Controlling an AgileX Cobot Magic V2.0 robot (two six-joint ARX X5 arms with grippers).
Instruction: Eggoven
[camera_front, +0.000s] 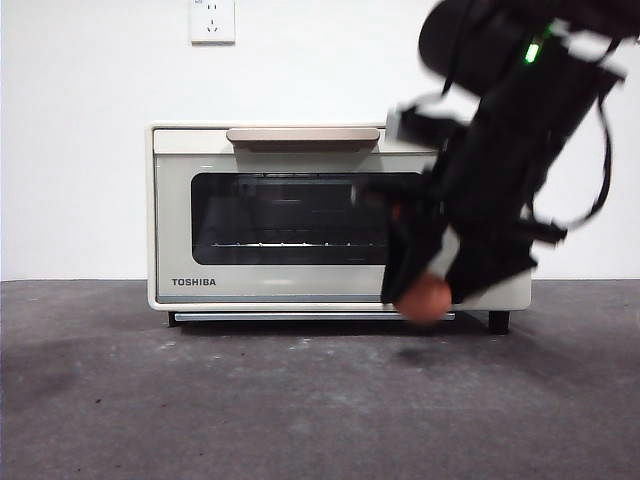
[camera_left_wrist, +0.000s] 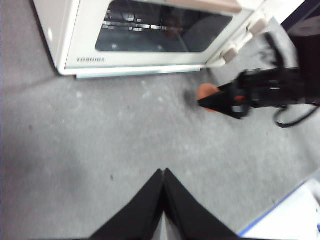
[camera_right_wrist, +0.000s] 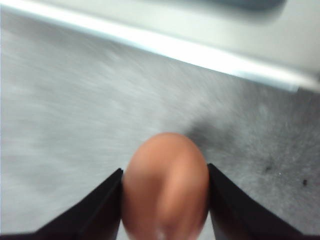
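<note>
A reddish-brown egg (camera_right_wrist: 166, 186) sits between the black jaws of my right gripper (camera_right_wrist: 165, 200), which is shut on it. In the front view that gripper (camera_front: 425, 295) hangs low in front of the right end of the cream TOSHIBA oven (camera_front: 250, 270), with the egg (camera_front: 425, 300) just above the table. The oven door, with its dark glass and beige handle (camera_front: 303, 134), is closed. My left gripper (camera_left_wrist: 163, 172) is shut and holds nothing, back from the oven (camera_left_wrist: 90, 50) over bare table. From there I see the egg (camera_left_wrist: 206, 92) and the right gripper (camera_left_wrist: 210, 102) near the oven's knob end.
The grey table (camera_front: 200, 400) stretches in front of the oven. A white wall with a socket (camera_front: 212, 20) stands behind. The right arm covers the oven's knob panel in the front view. A white object with a blue edge (camera_left_wrist: 290, 220) lies near the left gripper.
</note>
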